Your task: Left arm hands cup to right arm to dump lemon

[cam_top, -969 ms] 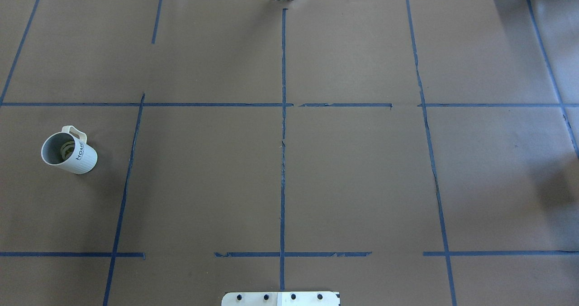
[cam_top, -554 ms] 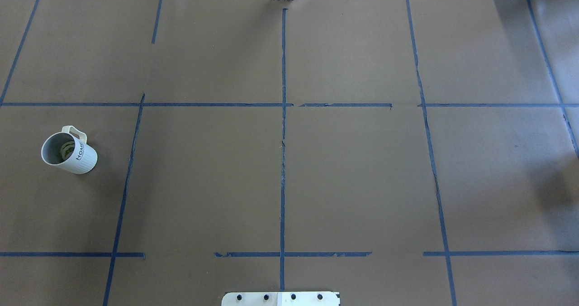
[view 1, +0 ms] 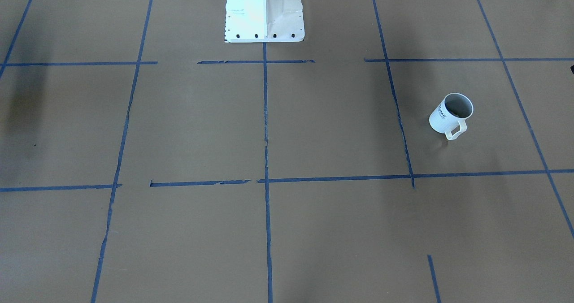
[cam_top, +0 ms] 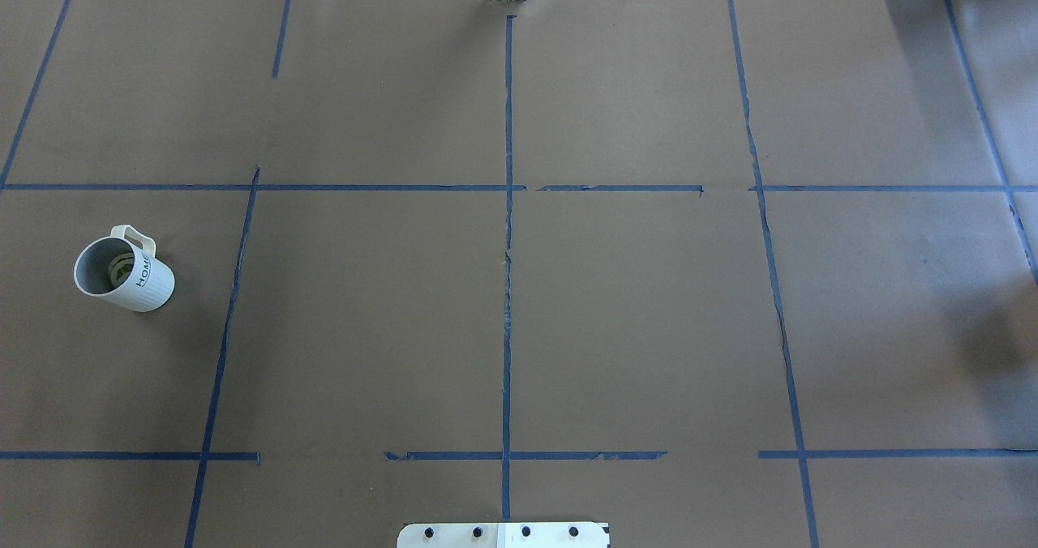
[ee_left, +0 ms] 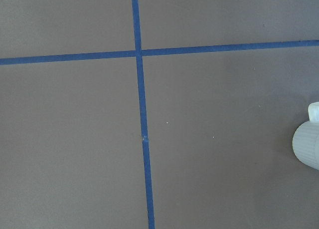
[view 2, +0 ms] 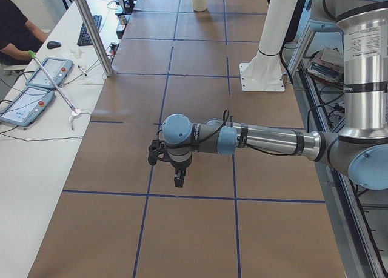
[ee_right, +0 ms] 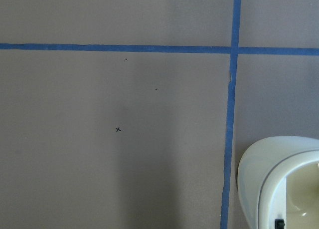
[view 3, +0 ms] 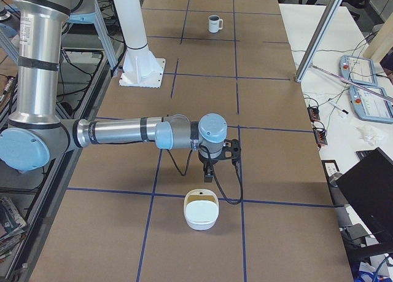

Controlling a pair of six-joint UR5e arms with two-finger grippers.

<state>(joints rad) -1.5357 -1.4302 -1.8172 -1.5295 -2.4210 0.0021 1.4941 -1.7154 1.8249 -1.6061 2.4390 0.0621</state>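
The cup [cam_top: 124, 268], a white ribbed mug with "HOME" lettering, stands upright at the table's left side in the overhead view. The lemon [cam_top: 119, 267] lies inside it as a yellow-olive piece. The cup also shows in the front-facing view [view 1: 450, 114], far off in the exterior right view [view 3: 214, 24], and at the right edge of the left wrist view [ee_left: 307, 146]. The left gripper [view 2: 176, 174] hangs over the table near that end, beside the cup. The right gripper [view 3: 209, 173] hangs just behind a white bowl. I cannot tell whether either gripper is open or shut.
A white bowl [view 3: 201, 209] sits on the table's right end and shows in the right wrist view [ee_right: 271, 181]. The white robot pedestal [view 1: 264, 11] stands at the table's robot side. A metal post [view 2: 97, 36] and a desk with tablets [view 2: 36, 84] flank the far side.
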